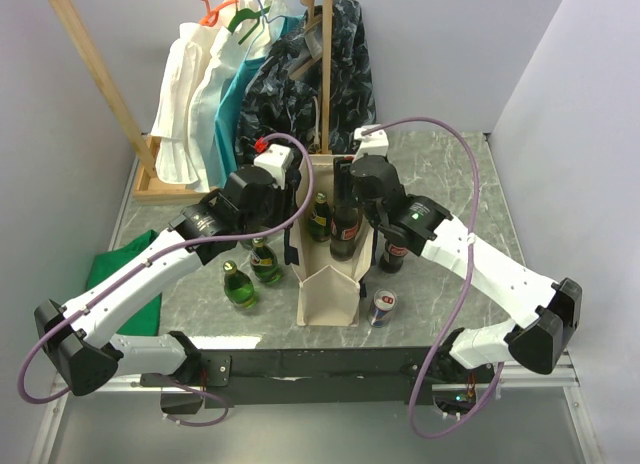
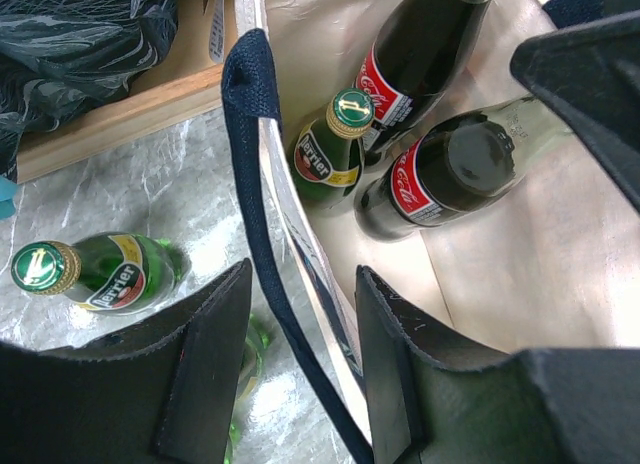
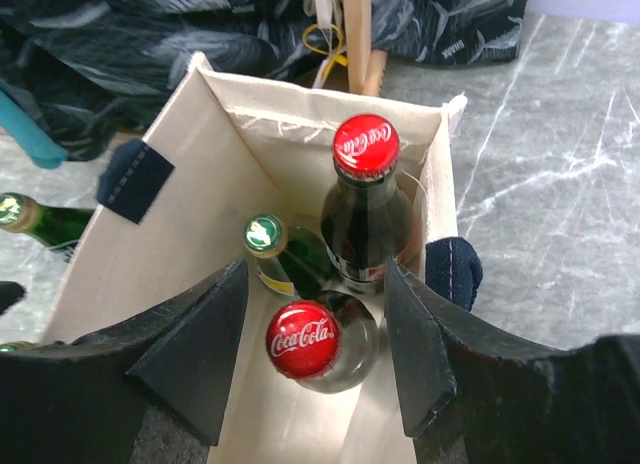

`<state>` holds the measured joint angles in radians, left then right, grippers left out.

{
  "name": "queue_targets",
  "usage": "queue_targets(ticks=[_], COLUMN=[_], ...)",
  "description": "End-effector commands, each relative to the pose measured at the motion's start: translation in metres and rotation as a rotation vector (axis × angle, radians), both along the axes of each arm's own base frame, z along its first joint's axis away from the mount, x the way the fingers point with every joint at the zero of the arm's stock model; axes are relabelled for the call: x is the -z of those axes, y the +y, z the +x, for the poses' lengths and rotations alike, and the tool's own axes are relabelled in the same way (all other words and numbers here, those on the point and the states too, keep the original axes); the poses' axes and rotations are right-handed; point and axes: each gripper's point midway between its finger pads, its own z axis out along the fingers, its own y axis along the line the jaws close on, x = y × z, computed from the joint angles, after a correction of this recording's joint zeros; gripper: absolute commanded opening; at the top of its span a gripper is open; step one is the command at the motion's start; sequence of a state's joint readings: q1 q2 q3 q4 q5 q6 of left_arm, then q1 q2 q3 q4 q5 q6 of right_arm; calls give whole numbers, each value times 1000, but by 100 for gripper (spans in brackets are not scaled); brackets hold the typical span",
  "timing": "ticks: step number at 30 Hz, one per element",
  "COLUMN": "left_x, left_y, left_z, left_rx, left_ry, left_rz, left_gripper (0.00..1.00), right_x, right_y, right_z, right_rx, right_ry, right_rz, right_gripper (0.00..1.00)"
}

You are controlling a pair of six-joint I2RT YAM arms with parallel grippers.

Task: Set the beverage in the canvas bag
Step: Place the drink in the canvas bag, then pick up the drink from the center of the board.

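The cream canvas bag (image 1: 330, 294) stands open at the table's middle, with navy handles (image 2: 250, 94). Inside it stand two Coca-Cola bottles (image 3: 303, 339) (image 3: 365, 149) and a green Perrier bottle (image 3: 265, 234). My right gripper (image 3: 315, 274) is open over the bag's mouth. The nearer red-capped Coca-Cola bottle is between and below its fingers, not touched. My left gripper (image 2: 302, 274) is open astride the bag's left wall (image 2: 300, 254) and the navy handle, one finger inside the bag and one outside. In the top view both grippers (image 1: 298, 206) (image 1: 350, 209) are at the bag's far end.
Three Perrier bottles (image 1: 264, 259) (image 1: 238, 284) stand left of the bag, a Coca-Cola bottle (image 1: 392, 249) and a can (image 1: 382, 306) to its right. A wooden clothes rack (image 1: 150, 179) with hanging fabrics is behind. A green cloth (image 1: 120, 269) lies at the left edge.
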<state>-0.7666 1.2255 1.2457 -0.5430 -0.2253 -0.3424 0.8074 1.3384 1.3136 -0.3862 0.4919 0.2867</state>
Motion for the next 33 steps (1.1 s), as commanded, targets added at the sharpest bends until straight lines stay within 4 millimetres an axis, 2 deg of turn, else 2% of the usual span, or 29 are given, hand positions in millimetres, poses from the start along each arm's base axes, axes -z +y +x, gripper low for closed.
queue_targets(ticks=[1, 10, 16, 24, 33], left_x=[-20, -27, -30, -30, 3], left_y=[-4, 4, 14, 50, 71], left_z=[3, -2, 4, 8, -9], left_rx=[4, -25, -98, -288, -363], left_ry=[-40, -53, -59, -66, 27], left_rz=[-47, -78, -70, -11, 25], left_gripper=[51, 57, 59, 64, 68], right_x=[-46, -64, -57, -29, 11], right_y=[-3, -10, -23, -40, -44], right_z=[-6, -23, -39, -63, -79], right_rx=[-8, -35, -38, -31, -37], right_ry=[-72, -41, 25, 111, 228], right_rz=[85, 100, 74, 59, 26], right_gripper=[64, 66, 66, 66, 66])
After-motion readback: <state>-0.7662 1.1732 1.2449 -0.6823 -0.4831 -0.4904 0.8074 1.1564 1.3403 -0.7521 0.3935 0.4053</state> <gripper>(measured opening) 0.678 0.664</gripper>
